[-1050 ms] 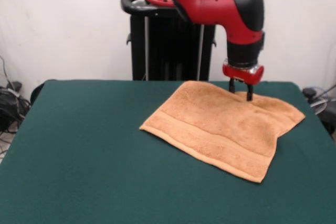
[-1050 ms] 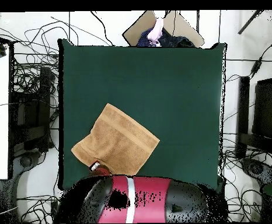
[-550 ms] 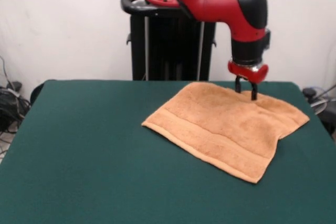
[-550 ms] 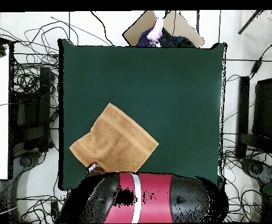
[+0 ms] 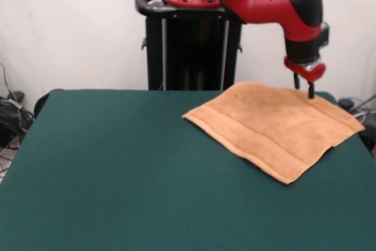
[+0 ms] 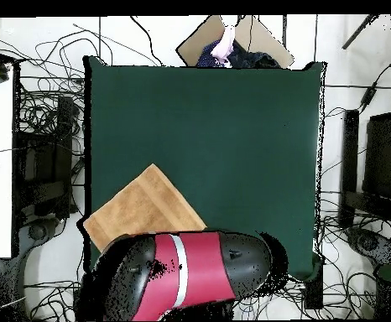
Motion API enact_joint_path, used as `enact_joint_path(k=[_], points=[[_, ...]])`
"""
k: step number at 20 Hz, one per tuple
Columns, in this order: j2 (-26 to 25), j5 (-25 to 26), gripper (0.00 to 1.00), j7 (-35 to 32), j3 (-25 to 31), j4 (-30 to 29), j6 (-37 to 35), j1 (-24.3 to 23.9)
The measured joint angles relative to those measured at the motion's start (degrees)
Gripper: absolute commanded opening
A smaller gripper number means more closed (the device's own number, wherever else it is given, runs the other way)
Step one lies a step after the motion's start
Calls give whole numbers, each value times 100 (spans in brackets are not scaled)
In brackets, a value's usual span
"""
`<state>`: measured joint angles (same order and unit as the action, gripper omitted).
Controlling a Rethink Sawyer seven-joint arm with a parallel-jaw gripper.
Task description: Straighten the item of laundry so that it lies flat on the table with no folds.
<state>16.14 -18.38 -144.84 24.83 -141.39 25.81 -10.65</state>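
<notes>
Pincer [image 5: 310, 91] apparently touches unlabelled towel [image 5: 276, 127] edge.

Towel [image 6: 140, 210]: its near portion is lying hidden beneath the red arm [image 6: 190, 277] in the overhead view.
Gripper [image 5: 310, 90]: its tips are sitting apart in the front view, the jaws open.
Table [image 5: 117, 174]: its front edge is running off the front view's bottom.

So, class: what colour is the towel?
Orange-tan towel, with a woven band near the hem; clearest in the front view.
</notes>
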Motion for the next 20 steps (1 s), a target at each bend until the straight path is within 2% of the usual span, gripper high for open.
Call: enact_joint_path(k=[3,8,14,16,20], points=[[-186,65,100,-329,95,-2,1,69],[-229,177,100,-376,-47,14,-1,159],[195,377,100,-375,-883,62,157,810],[422,386,100,-375,-1281,77,324,1131],[746,327,100,-375,-1802,120,425,1474]])
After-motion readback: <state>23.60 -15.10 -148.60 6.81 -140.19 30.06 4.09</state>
